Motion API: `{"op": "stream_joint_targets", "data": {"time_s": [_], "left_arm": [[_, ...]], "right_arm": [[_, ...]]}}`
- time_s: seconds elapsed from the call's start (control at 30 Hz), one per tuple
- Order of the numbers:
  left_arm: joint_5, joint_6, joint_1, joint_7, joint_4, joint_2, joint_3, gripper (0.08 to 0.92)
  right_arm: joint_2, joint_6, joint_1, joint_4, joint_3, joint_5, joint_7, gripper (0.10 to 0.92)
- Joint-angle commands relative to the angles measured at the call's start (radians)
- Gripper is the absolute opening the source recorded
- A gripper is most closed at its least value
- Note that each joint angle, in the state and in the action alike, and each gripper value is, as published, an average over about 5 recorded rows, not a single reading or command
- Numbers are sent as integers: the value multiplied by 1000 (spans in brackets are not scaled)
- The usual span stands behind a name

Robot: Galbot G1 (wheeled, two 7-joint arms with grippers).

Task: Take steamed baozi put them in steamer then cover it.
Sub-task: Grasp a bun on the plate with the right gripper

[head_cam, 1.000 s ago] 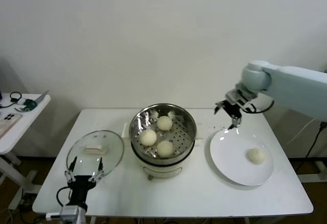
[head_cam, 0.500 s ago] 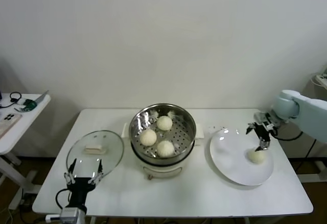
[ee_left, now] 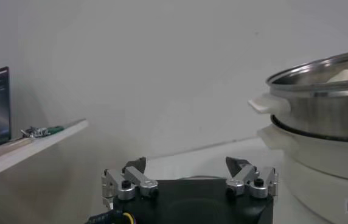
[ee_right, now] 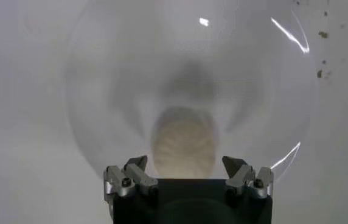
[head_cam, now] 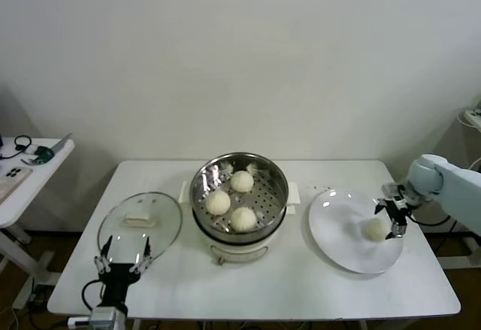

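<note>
At the right edge of the frame the right claw (head_cam: 392,219) is hanging spread wide just over the last baozi (head_cam: 375,229), which is lying on the white plate (head_cam: 338,232) at right centre. Three baozi (head_cam: 218,202) are sitting on the perforated tray inside the steamer (head_cam: 239,228) in the middle of the white desk (head_cam: 301,285). The cover (head_cam: 140,221) is lying flat at lower left, and the left claw (head_cam: 120,258) is waiting just below it, also spread.

White table (head_cam: 285,285) against a plain white wall (head_cam: 240,59), flat white plate (head_cam: 338,232) on the table's right part, smaller side table (head_cam: 30,172) at far left carrying cables and small items
</note>
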Motion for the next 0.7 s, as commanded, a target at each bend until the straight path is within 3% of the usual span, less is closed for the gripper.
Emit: {"op": "stream_joint_targets", "data": {"time_s": [0.03,0.37,0.7], "left_arm": [[2,1,-1,0,3,0,-1,823],[2,5,-8,-1,5,1,0,823],[1,4,-6,-1,3,0,0,823]], "right_arm": [[40,7,-74,-80,76,-35,-5,823],[59,18,-72,-98,80,-37,-29,814],[54,8,-61,-90,77,6,-29,697]]}}
